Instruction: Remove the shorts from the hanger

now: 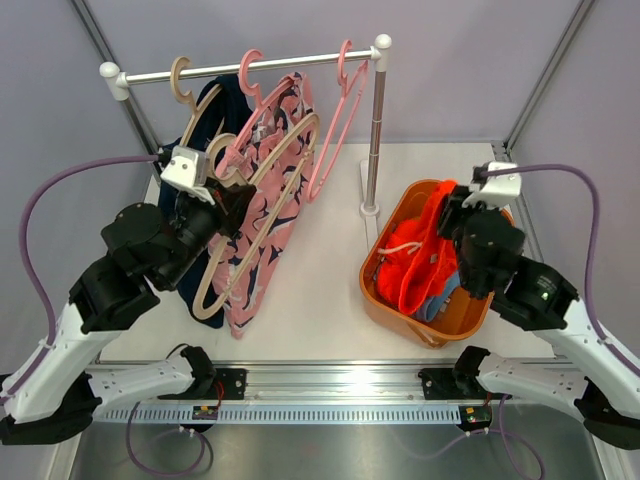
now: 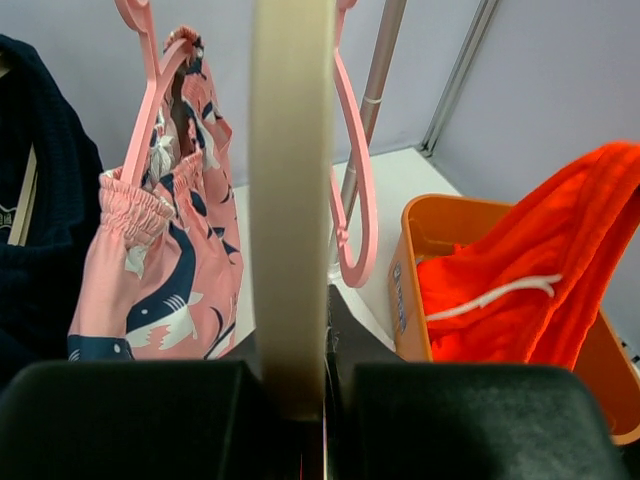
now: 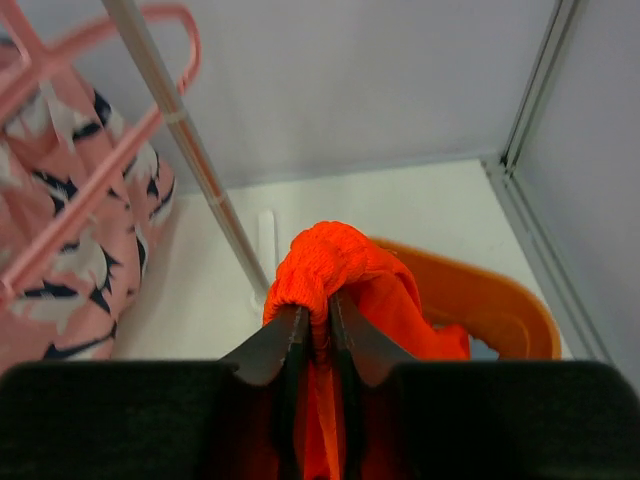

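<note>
- Left gripper [image 2: 292, 385]: clamped tight on cream plastic hanger [image 2: 290, 150].
- Right gripper [image 3: 318, 318]: nipping bright orange fabric shorts [image 3: 335, 260] above orange plastic basket [image 3: 500, 310].
- Pink navy-patterned fabric shorts [image 1: 262, 250]: hanging under white rail [image 1: 215, 69].

orange shorts [image 1: 415, 265] in basket [image 1: 440, 335]; pink shorts [image 1: 250, 290] hanging

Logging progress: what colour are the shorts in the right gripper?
Bright orange shorts, clearest in right wrist view.
</note>
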Tool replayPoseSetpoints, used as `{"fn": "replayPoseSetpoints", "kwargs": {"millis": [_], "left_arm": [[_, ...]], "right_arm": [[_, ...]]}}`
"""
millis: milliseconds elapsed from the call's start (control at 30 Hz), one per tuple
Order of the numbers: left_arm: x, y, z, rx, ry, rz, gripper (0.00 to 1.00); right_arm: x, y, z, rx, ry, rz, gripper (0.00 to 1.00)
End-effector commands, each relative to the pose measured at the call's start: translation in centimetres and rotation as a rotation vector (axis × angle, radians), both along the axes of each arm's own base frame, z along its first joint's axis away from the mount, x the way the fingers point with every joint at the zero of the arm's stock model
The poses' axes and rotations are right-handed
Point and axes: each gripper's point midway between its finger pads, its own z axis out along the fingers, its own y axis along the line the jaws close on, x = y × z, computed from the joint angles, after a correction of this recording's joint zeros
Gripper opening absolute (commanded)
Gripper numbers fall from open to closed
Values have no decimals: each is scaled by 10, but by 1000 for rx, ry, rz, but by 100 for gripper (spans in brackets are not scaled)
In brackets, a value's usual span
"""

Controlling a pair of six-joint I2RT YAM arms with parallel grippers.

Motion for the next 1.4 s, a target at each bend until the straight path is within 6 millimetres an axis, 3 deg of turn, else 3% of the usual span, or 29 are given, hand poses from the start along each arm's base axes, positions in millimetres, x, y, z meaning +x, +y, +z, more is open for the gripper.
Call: {"fn": "replayPoseSetpoints", "kwargs": {"millis": [0,33,133,167,300,433,500,533,600,667,733,867,900,933,1033,1233,1367], "left_arm": [[6,1,17,-10,-17,34,0],[8,0,16,-5,-14,37,0],[15,-2,18,11,-24,62,0],[18,-3,17,25,-25,72,0],[34,-11,21,93,-37,114,0],[54,-15,42,132,-73,153,0],[74,-23,38,152,-51,151,0],[78,-20,49,131,-46,154,0],[103,-29,38,163,-3,166,0],[113,-31,48,164,-20,177,0],[135,-40,40,192,2,180,0],[167,-49,46,187,-13,174,0],[174,-44,55,169,-30,181,0],[186,-49,48,177,-20,180,0],[206,-52,55,159,-56,169,0],[228,-57,72,147,-121,133,0],[240,-70,62,153,-114,93,0]], "right_arm": [[-7,13,-74,148,144,20,38],[-8,15,-84,154,166,26,49],[-12,17,-107,145,227,26,71],[-13,16,-108,139,232,22,73],[-14,18,-96,117,215,61,74],[-15,25,-81,129,192,122,75],[-16,25,-78,130,188,133,75],[-16,27,-78,127,194,145,75],[-19,27,-79,130,196,157,75],[-21,27,-77,146,194,170,75],[-24,27,-77,152,194,180,75],[-30,21,-69,173,175,193,75],[-31,20,-69,171,176,195,75],[-31,18,-69,168,174,191,76],[-32,15,-68,161,171,180,76],[-34,12,-66,167,167,179,76],[-33,12,-68,165,166,171,76]]}}
